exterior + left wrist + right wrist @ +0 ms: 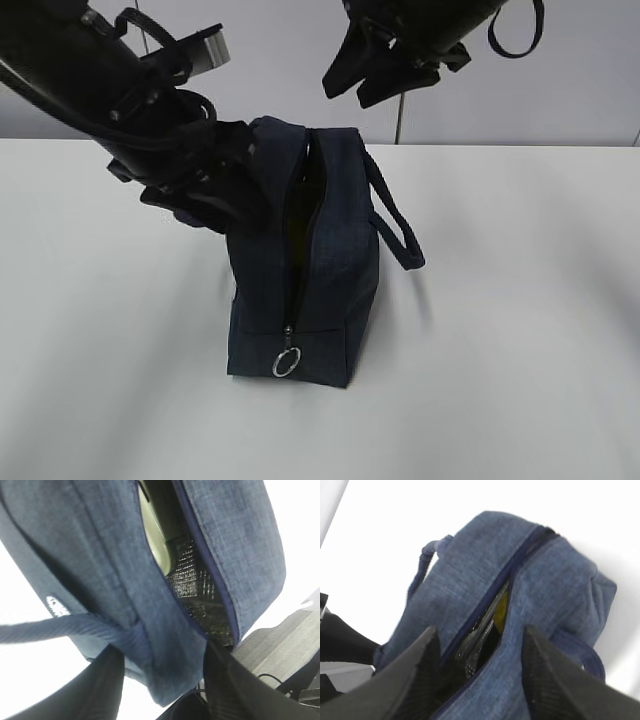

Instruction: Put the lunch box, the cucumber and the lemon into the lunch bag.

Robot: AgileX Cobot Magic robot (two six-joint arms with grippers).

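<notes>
Bag (305, 270) stands mid-frame, slit running toward the camera, lemon (501, 607) inside; left gripper (215, 205) spread against its left wall, right gripper (375, 75) spread, empty, above.

- Bright, even light from above in the exterior view; table (520, 330) nearly blown out to white.
- Soft, diffuse shadows spread right of the lunch bag (300, 260) and along the table's lower left.
- Arms rendered as near-black shapes, detail lost.
- Left wrist view overexposed around the fabric, slightly soft close up.
- Right wrist view fairly sharp on the bag, white background glaring; a yellow patch (501, 611) in the opening, possibly the lemon, too dim to confirm.
</notes>
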